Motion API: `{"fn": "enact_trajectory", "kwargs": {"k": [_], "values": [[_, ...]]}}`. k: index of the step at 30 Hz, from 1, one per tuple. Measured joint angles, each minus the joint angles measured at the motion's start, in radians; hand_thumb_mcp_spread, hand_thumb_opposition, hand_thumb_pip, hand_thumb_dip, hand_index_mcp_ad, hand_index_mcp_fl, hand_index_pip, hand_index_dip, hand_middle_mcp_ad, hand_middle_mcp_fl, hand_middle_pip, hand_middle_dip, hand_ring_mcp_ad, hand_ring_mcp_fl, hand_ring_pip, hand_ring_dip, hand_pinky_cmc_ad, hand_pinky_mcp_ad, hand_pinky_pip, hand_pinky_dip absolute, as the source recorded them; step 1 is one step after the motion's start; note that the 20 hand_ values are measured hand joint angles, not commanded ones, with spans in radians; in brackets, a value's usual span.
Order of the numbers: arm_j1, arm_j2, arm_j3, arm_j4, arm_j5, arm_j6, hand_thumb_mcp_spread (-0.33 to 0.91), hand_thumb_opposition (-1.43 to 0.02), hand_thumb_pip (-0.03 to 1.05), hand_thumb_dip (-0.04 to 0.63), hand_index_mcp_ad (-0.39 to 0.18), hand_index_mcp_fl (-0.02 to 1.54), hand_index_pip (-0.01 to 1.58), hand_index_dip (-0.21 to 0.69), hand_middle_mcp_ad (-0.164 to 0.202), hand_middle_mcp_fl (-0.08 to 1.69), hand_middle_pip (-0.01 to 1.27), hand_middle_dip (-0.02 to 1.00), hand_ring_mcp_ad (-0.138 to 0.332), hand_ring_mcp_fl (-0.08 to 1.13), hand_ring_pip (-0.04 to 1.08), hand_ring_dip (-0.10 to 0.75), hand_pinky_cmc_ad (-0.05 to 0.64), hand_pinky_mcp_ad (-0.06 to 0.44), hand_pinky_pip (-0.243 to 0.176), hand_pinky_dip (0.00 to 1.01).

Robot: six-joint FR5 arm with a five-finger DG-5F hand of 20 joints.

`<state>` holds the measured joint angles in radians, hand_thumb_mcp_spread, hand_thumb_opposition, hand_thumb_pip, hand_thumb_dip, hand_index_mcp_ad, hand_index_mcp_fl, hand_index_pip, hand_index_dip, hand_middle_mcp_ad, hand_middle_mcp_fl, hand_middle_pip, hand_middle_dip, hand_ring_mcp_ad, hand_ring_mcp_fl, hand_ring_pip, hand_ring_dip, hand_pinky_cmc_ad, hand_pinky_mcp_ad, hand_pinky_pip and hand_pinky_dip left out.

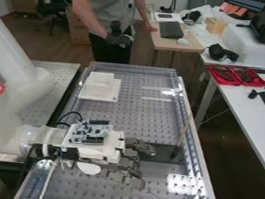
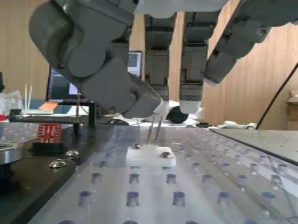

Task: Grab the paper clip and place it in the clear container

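Paper clip (image 2: 153,131), if the thin upright wires are that, stands on a white block (image 2: 151,157), near the thumb tip; touching or not, I cannot tell. The hand (image 1: 130,163), lower middle of the high view, has loosely open, spread fingers.

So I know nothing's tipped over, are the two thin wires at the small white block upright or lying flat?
Upright, with a slight lean: in the wrist view, both thin wires rise steeply above the white block.
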<state>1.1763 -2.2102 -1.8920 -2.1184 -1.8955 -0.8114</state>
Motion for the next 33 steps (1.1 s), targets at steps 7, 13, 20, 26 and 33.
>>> {"fn": "enact_trajectory", "kwargs": {"k": [7, 13, 20, 26, 33], "values": [[-0.010, -0.016, 0.014, -0.011, -0.033, 0.001, 0.54, -0.86, 1.02, 0.337, -0.201, 0.01, 0.84, -0.204, 0.000, 0.15, 1.23, 0.72, 0.087, 0.04, 0.99, 0.349, 0.476, 0.152, -0.056, 0.59], [-0.017, -0.029, 0.020, -0.002, -0.053, 0.003, 0.54, -0.86, 1.02, 0.337, -0.201, 0.01, 0.86, -0.204, 0.000, 0.13, 1.25, 0.71, 0.089, 0.02, 1.02, 0.346, 0.476, 0.171, -0.054, 0.62], [-0.019, -0.034, 0.021, 0.025, -0.064, 0.005, 0.54, -0.86, 1.02, 0.337, -0.201, 0.01, 0.87, -0.204, -0.002, 0.14, 1.27, 0.71, 0.087, 0.02, 1.04, 0.346, 0.476, 0.171, -0.054, 0.65], [-0.020, -0.039, 0.030, 0.015, -0.063, 0.000, 0.54, -0.86, 1.02, 0.337, -0.201, 0.01, 0.89, -0.204, 0.000, 0.20, 1.27, 0.70, 0.091, 0.02, 1.07, 0.346, 0.476, 0.169, -0.054, 0.68], [-0.021, -0.042, 0.039, 0.000, -0.060, -0.010, 0.54, -0.86, 1.02, 0.337, -0.201, 0.01, 0.89, -0.204, 0.000, 0.22, 1.27, 0.70, 0.087, 0.02, 1.07, 0.346, 0.476, 0.169, -0.054, 0.68]]}}
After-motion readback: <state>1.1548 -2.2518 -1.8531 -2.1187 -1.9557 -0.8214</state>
